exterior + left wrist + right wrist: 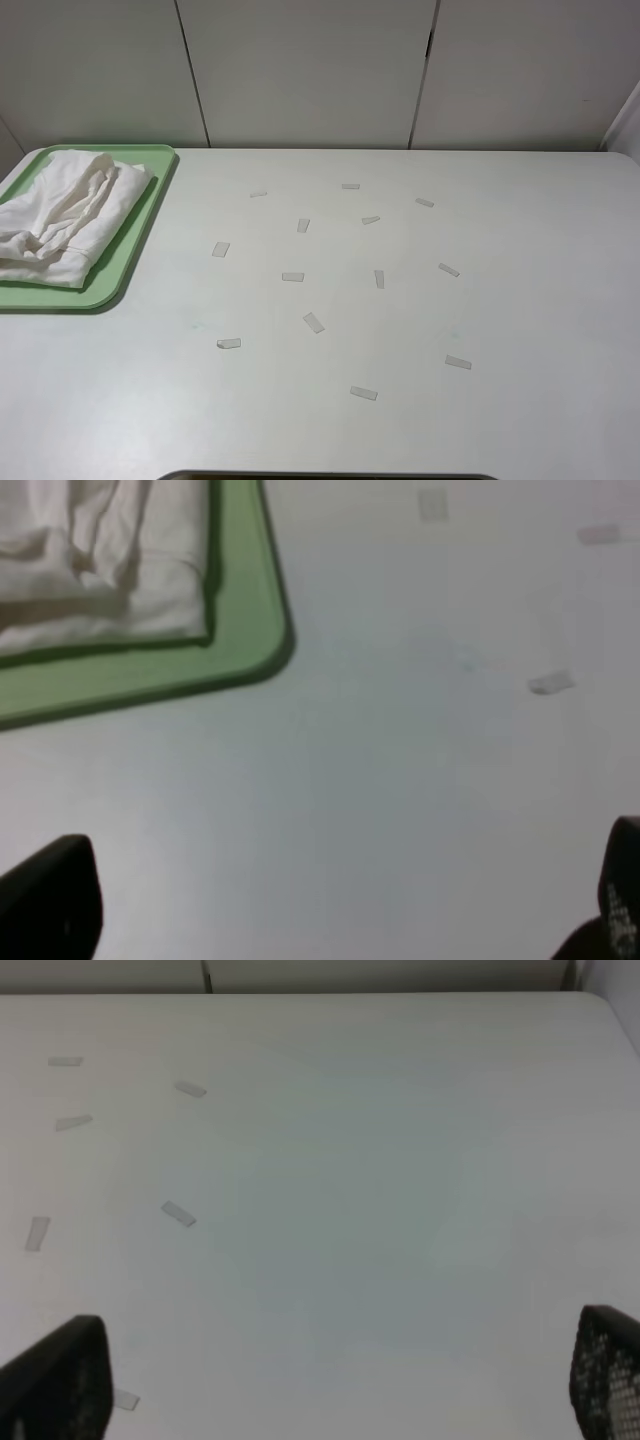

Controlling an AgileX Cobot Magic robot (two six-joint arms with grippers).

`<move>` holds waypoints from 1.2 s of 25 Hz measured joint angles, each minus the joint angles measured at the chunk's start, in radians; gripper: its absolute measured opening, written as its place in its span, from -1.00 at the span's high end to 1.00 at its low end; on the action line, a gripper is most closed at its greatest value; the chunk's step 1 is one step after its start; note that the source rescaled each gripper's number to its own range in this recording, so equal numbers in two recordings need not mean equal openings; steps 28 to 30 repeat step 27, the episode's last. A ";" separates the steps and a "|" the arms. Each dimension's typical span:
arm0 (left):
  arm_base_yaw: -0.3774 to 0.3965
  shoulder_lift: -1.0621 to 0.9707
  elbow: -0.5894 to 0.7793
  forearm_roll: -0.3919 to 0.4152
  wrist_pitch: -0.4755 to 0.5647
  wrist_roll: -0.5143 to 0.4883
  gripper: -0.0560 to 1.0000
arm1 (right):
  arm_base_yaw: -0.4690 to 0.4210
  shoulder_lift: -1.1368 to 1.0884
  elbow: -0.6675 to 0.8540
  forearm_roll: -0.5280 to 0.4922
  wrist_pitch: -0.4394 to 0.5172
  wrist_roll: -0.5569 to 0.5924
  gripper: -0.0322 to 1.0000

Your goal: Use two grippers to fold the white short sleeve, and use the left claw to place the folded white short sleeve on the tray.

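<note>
The wrinkled off-white cotton T-shirt (pixel 62 215) is seen folded on the light green plastic tray (pixel 137 247), nearer the empty, spread left claw (pixel 330 910) than the equally spread right claw (pixel 330 1380).

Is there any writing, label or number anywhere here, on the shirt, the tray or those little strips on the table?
None that can be read.
White short sleeve: plain, no print showing.
Tray: plain green, no mark.
Tape strips on the table: blank as far as these views show.
</note>
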 joint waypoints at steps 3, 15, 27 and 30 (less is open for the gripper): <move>-0.017 -0.062 0.000 -0.006 -0.003 -0.003 -1.00 | 0.000 0.000 0.000 0.000 0.000 0.000 -1.00; -0.018 -0.146 0.000 -0.008 -0.003 0.009 -1.00 | 0.000 0.000 0.000 0.000 0.000 0.000 -1.00; -0.018 -0.146 0.000 -0.009 -0.003 0.009 -1.00 | 0.000 0.000 0.000 0.000 0.000 0.000 -1.00; -0.018 -0.146 0.000 -0.009 -0.003 0.009 -1.00 | 0.000 0.000 0.000 0.000 0.000 0.000 -1.00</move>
